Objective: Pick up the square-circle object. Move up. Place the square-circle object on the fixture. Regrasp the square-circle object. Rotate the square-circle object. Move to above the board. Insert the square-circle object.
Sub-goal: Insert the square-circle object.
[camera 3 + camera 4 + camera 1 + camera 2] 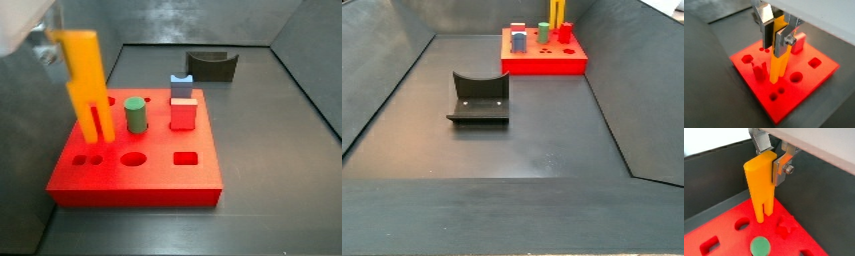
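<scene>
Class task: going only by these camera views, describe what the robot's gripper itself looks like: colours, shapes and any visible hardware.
The gripper, above the board, has two flat silver metal plates as fingers, with dark pads on their inner faces. In a wrist view a small round bolt head shows on one plate. The body above is pale grey-white. No cables or markings are visible.

One end effector (777, 34) over one red board (134, 178), clamping one yellow-orange square-circle object (87, 85). On the board: one green cylinder (135, 114), one red square peg (183, 113), one small blue-grey block (183, 86). One dark fixture (478, 98) well apart on the floor.
</scene>
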